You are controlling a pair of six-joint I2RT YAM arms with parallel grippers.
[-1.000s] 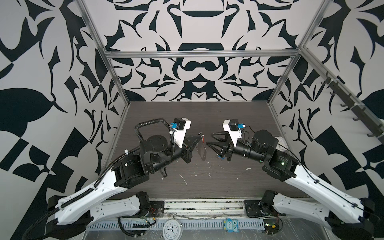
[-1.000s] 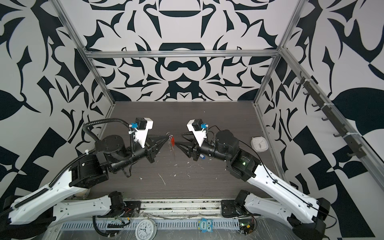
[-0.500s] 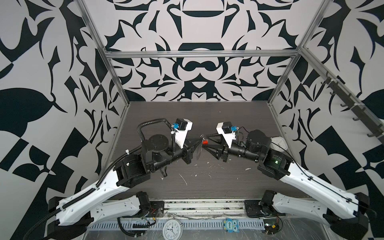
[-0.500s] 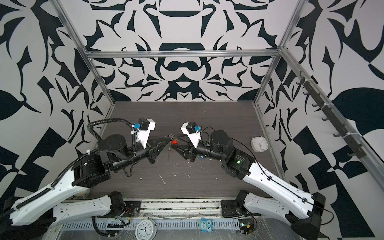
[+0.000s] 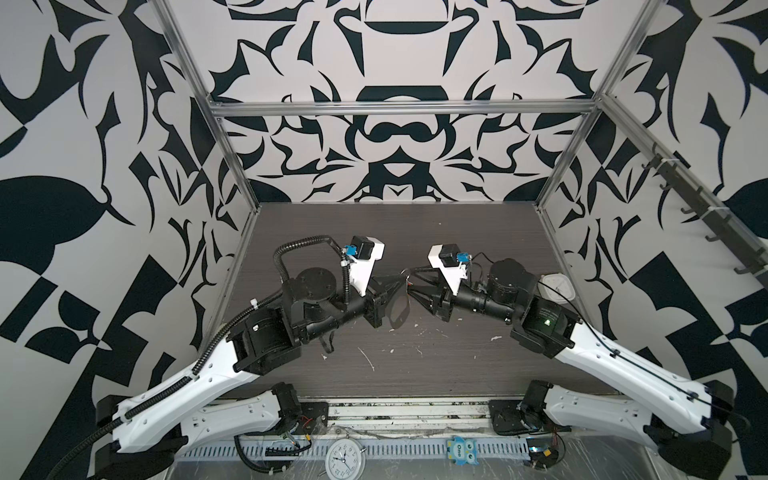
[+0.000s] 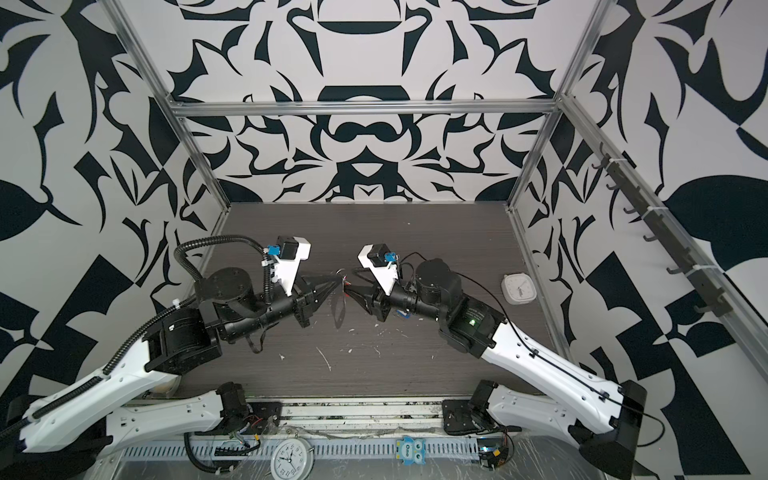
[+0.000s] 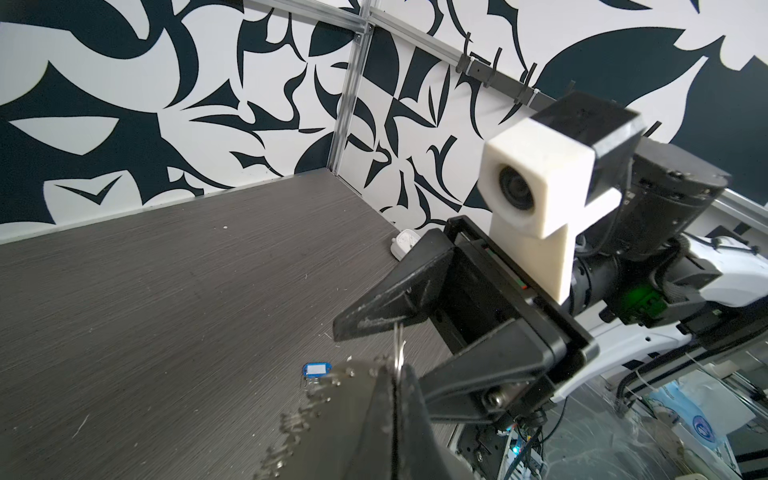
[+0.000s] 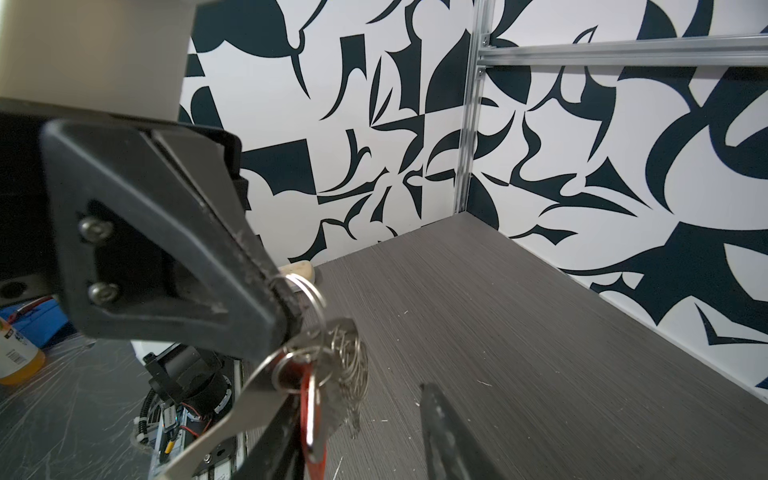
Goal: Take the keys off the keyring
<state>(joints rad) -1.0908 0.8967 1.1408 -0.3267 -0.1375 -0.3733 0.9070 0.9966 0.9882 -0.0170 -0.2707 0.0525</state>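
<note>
Keyring [image 8: 309, 297]: short chain of thin silvery metal rings, bunched at the left claw's tip; centre of frame in both top views [image 6: 341, 275].
Red key [image 8: 311, 411]: oblong red plastic tag with silvery metal, dangling under the rings, lower middle of the right wrist view.
Blue key [image 7: 316, 370]: oblong blue plastic tag with a white label, flat on the dark wood-grain table [image 7: 166, 291], apart from the rings.
Left gripper [image 8: 286, 309]: jaws pressed together on a ring.
Right gripper [image 5: 411, 286]: jaws apart either side of the red tag, clamping nothing.
Change: a second ago the grippers were already close together; the right one has edged in toward the left tip.

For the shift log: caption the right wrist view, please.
Left tool shut on the keyring, red key dangling from it above the table.
</note>
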